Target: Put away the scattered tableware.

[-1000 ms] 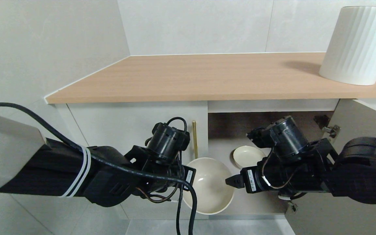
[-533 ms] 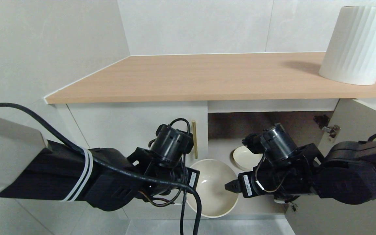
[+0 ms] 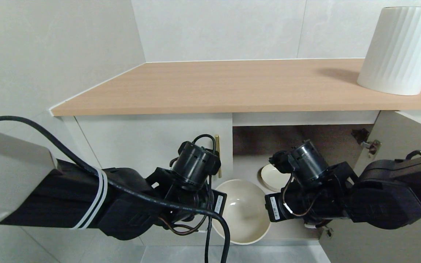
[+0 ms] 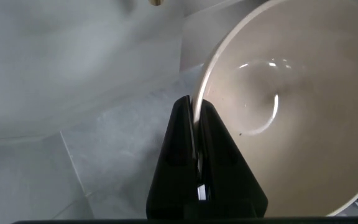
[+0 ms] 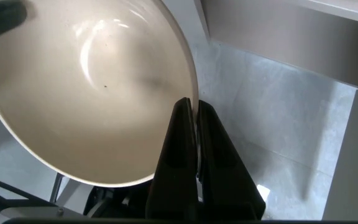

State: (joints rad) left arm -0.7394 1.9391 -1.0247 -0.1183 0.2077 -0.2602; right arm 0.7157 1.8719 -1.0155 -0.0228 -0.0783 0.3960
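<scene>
Cream ceramic bowl [image 3: 241, 213] hangs between the two tools, below the wooden worktop [image 3: 214, 87] and at the near edge of the open cabinet compartment [image 3: 305, 137]. Its hollow faces up and toward the near side. The left tool [image 4: 195, 107] sits at the bowl's left rim and the right tool [image 5: 192, 107] at its right rim, so the bowl spans the gap between them.

Each tool is closed down to a thin slit with the bowl's rim pinched in it, one finger inside the wall and one outside. Neither tool touches anything else.

Both arms are held low in front of the cabinet. The left forearm reaches in from the near left and the right forearm from the near right, with the wrists turned inward to face each other across the bowl.

A small cream plate [image 3: 270, 176] lies farther back on the cabinet floor, beyond the right wrist and apart from the bowl. The left door is closed and carries a brass handle [image 3: 217, 138]. A white ribbed container [image 3: 400, 47] stands on the far right of the worktop.
</scene>
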